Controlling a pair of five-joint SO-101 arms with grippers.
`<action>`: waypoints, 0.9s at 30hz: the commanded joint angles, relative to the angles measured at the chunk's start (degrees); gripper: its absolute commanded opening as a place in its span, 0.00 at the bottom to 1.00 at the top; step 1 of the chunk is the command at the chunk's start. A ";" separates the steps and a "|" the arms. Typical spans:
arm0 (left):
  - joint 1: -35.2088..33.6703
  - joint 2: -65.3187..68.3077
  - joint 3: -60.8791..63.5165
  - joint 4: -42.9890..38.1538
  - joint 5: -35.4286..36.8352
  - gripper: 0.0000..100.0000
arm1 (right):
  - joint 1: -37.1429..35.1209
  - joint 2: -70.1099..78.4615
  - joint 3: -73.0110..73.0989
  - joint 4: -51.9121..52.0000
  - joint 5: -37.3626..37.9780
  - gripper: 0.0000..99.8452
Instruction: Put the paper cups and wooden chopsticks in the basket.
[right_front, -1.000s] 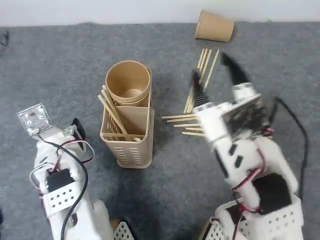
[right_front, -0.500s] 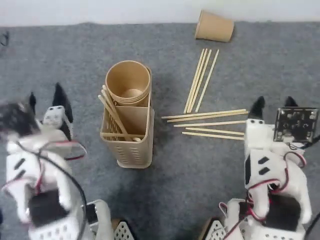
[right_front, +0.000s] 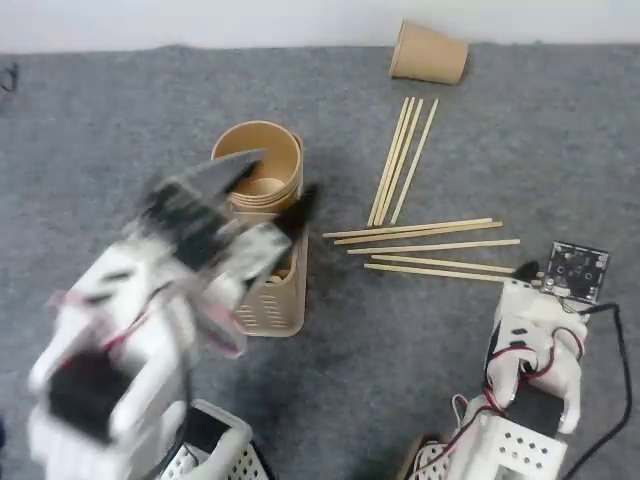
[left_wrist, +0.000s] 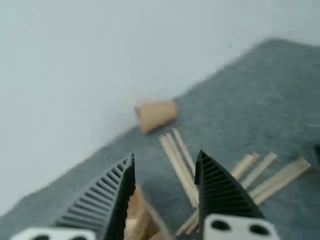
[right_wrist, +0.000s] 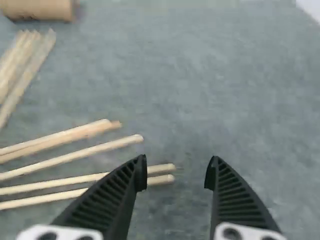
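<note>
A tan basket (right_front: 275, 300) stands upright mid-table with stacked paper cups (right_front: 265, 165) in its far compartment. My left gripper (right_front: 268, 190), blurred, hangs open over the basket's top; its wrist view looks past the open gripper (left_wrist: 166, 160) at a loose paper cup (left_wrist: 155, 115) on its side and chopsticks (left_wrist: 179, 159). That cup (right_front: 428, 52) lies by the far wall. One bundle of chopsticks (right_front: 402, 158) lies diagonally, another (right_front: 430, 250) lies crosswise. My right gripper (right_front: 527, 272) sits low, open, just short of the crosswise chopsticks' ends (right_wrist: 75, 155), gripper (right_wrist: 177, 162) empty.
Grey carpet (right_front: 120, 110) covers the table up to a white wall (right_front: 200, 20) at the far edge. The left arm's body hides the basket's near compartment. Open carpet lies right of the chopsticks.
The left arm swung from the table's left side up over the basket. The right arm pulled back from the chopsticks to the near right, empty.
</note>
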 joint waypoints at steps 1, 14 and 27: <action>9.41 13.71 -10.68 3.43 -2.20 0.19 | 5.14 -4.44 1.67 -1.19 -0.79 0.20; 18.37 56.26 -32.84 10.81 -12.48 0.19 | 10.59 -4.70 2.64 -1.45 -8.44 0.20; 12.92 80.79 -33.01 -8.00 -14.59 0.19 | 14.02 -4.70 1.58 -0.92 -8.88 0.20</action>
